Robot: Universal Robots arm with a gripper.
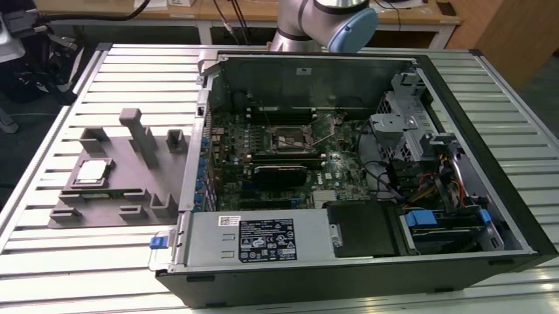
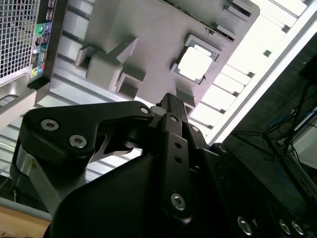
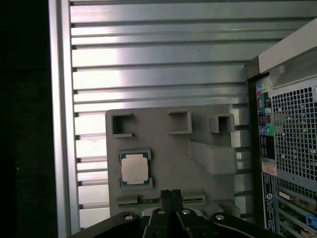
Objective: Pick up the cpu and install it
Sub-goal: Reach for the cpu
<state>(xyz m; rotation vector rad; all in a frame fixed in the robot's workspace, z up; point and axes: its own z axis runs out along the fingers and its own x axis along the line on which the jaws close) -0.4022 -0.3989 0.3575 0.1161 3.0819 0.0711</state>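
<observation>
Closest to the wrist cameras: the gripper [image 3: 171, 194], its two fingers [image 3: 166, 201] pressed flat together with only a seam between them, nothing held. It hangs above one edge of a grey tray [image 3: 163, 158] and is apart from it, not touching.

Just past the fingertips, and off to one side of their line: the cpu [image 3: 134, 168]. It lies flat, metal top up, seated in a shallow square pocket of the tray with raised stops hugging its rim. It is a square piece, so there is no long axis to speak of. Its edges run parallel with the tray's edges, and the finger seam runs roughly parallel with one pair of them. The cpu is therefore offset both sideways and downward from the fingertips.

Beyond the tray: a slatted metal table [image 3: 148, 64], and beside the tray the back wall of a computer case [image 3: 292, 129].

Exterior view: the cpu [image 1: 91, 171] sits on the tray at the exterior view's left, well apart from the open case. The socket [image 1: 292, 139] sits mid-board inside the case. The arm [image 1: 328, 19] rises at the table's far side.

Hard to make out: whether the socket's frame is open, and the cpu's underside. In the second wrist view the cpu's [image 2: 195, 63] top is washed white by glare, and the gripper's body covers part of the tray.
</observation>
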